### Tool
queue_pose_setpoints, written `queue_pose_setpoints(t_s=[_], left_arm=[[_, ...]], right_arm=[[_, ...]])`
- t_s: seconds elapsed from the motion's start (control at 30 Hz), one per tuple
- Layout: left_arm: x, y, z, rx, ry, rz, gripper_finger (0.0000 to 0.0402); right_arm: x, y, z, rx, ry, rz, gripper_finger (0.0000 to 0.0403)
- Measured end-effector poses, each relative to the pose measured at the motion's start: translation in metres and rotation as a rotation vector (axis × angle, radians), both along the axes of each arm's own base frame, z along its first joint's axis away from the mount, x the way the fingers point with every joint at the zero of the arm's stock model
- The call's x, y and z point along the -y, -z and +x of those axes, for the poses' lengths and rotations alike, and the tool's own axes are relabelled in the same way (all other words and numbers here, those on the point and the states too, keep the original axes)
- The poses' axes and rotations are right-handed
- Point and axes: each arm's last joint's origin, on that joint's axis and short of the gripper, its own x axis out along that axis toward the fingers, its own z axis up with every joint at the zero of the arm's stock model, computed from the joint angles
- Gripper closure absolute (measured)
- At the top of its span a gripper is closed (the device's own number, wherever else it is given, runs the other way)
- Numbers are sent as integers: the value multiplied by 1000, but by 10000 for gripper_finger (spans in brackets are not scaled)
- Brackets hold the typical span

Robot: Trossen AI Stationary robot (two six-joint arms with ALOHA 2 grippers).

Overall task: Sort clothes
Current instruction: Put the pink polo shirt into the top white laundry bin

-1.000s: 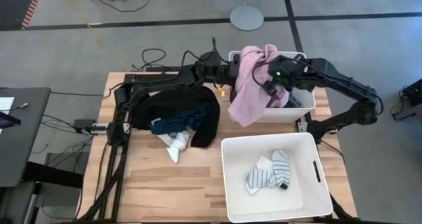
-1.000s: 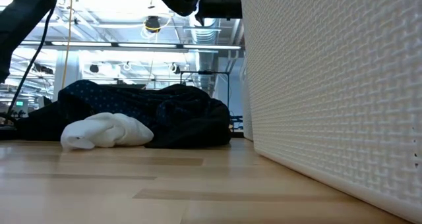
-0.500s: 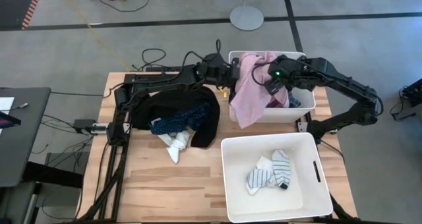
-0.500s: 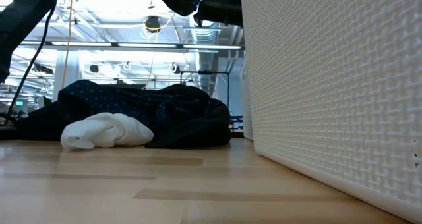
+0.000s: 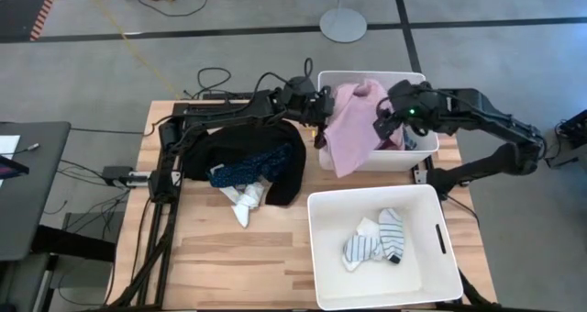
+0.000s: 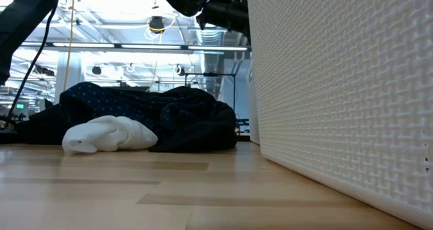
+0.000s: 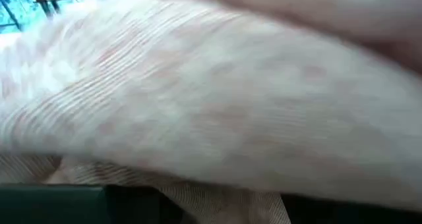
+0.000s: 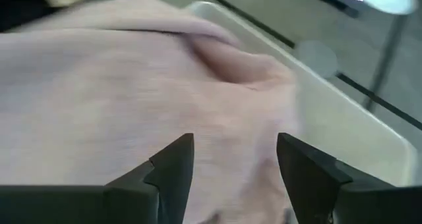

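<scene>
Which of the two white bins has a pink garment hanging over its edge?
The far bin, between the two grippers. The pink garment drapes over its near wall toward the table. The near bin holds only socks.

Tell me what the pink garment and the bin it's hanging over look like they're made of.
Pink garment: soft, matte, finely ribbed fabric, likely a knit, draping in folds. Bin: white rigid plastic, apparently; the nearer bin's wall shows a moulded woven texture.
</scene>
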Motion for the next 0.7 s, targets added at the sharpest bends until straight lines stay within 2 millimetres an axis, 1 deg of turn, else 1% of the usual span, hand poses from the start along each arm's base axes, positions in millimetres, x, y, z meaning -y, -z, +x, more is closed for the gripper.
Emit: queue_pose_setpoints(t_s=[0.17,0.27,0.4,0.5,0.7], left_arm=[[0,-1,0,3,15,-11,204],[1,-4,-1,-20,15,-20,204],[1,-10,-2,-59,16,-33,204],[2,-18,-5,-111,25,-17,204],[6,-35,-15,-226,50,8,204]], right_arm=[[-10,3,19,14,-146,13,176],[-9,15,31,-40,-172,8,176],[1,36,44,-133,-139,22,178],[9,45,46,-161,-103,33,185],[24,53,41,-189,-27,43,208]])
